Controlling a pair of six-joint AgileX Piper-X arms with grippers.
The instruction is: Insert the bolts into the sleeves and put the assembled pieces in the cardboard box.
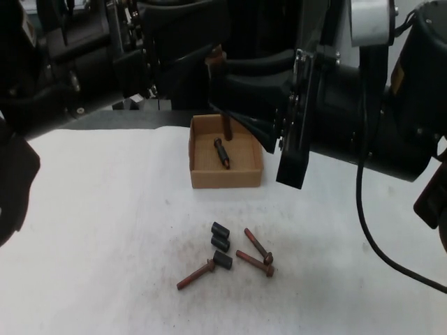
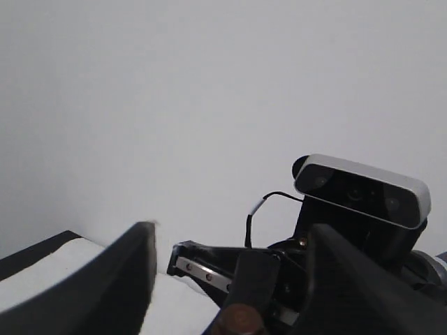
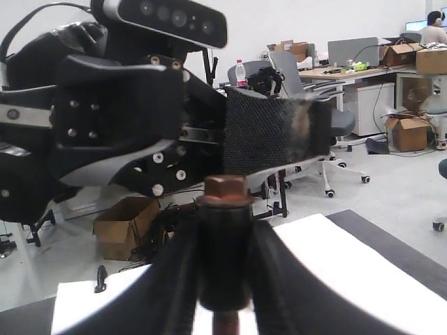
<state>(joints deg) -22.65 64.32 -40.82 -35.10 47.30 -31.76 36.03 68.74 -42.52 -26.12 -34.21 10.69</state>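
Above the cardboard box (image 1: 202, 178) my right gripper (image 3: 225, 279) is shut on a black sleeve (image 3: 223, 258) held upright. A rusty bolt is in the sleeve; its head (image 3: 225, 188) sits on top and its shaft (image 1: 228, 125) hangs down over the box. My left gripper (image 2: 234, 279) is open, its dark fingers (image 2: 126, 286) standing wide on either side of the bolt head (image 2: 241, 317). One assembled piece (image 1: 222, 152) lies in the box. On the white cloth lie three loose sleeves (image 1: 220, 236) and three bolts.
The bulky body of one arm (image 1: 349, 118) hangs over the bench to the right of the box. The white cloth (image 1: 105, 230) is bare to the left of and in front of the loose parts. Dark machinery (image 1: 84, 56) stands behind the bench.
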